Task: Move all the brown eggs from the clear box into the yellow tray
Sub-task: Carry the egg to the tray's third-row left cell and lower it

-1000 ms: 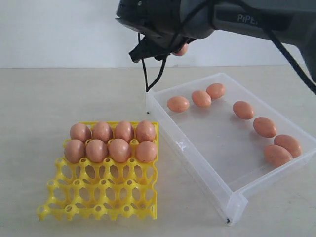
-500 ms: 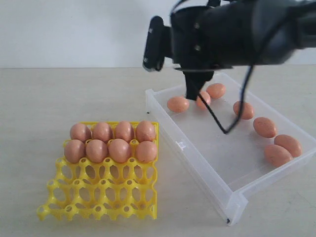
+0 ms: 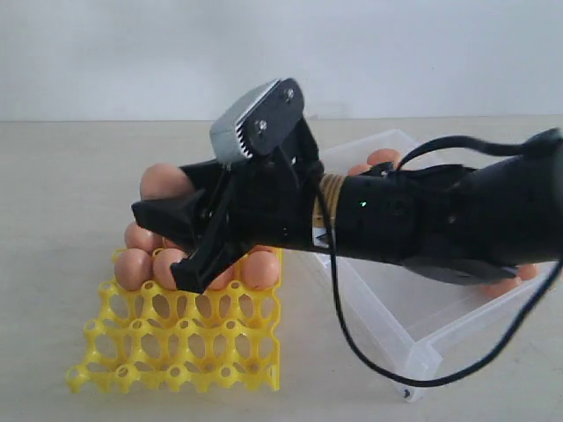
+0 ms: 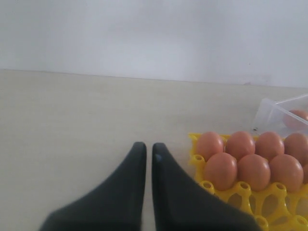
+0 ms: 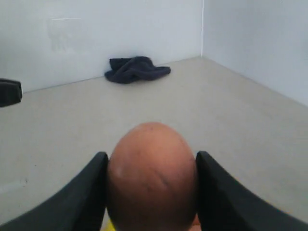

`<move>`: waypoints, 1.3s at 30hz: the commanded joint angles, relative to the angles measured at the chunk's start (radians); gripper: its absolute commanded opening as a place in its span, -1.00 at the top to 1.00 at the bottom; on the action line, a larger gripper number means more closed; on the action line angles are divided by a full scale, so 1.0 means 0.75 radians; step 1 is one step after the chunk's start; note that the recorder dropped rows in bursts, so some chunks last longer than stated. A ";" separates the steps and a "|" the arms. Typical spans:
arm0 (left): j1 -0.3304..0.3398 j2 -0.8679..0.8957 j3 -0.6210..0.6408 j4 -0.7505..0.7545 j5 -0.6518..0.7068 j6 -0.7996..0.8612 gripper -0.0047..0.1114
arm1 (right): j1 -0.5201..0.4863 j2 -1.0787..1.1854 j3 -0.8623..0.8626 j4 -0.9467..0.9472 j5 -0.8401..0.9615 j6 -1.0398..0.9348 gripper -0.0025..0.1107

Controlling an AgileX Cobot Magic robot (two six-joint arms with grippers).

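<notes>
Item, brown egg (image 3: 163, 180): I am pinching it in the right hand (image 5: 151, 156) above the yellow tray (image 3: 176, 352), lining up an empty cup. Left hand (image 4: 149, 149), pressed together, is idling beside the tray.

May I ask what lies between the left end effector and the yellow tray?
Left wrist view: only bare table between left end effector and yellow tray.

FREE: two front rows of the yellow tray (image 3: 176, 347) open from above, bare table (image 3: 53, 176) left of it | BLOCKED: two back rows full of brown eggs (image 3: 134, 268); right arm (image 3: 440, 220) lies low across them and most of the clear box (image 3: 374, 321)
</notes>
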 commanded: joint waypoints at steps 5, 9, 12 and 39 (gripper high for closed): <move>-0.005 -0.004 0.005 -0.004 -0.008 -0.011 0.85 | -0.001 0.437 -0.207 0.001 -0.515 0.365 0.96; -0.005 -0.004 0.005 -0.004 -0.008 -0.011 0.85 | -0.001 0.513 -0.289 -0.028 -0.549 0.453 0.96; -0.005 -0.004 0.005 -0.004 -0.008 -0.011 0.85 | -0.001 0.537 -0.348 -0.152 -0.535 0.499 0.96; -0.005 -0.004 0.005 -0.004 -0.003 -0.011 0.85 | 0.199 0.539 -0.638 -0.743 0.514 0.957 0.96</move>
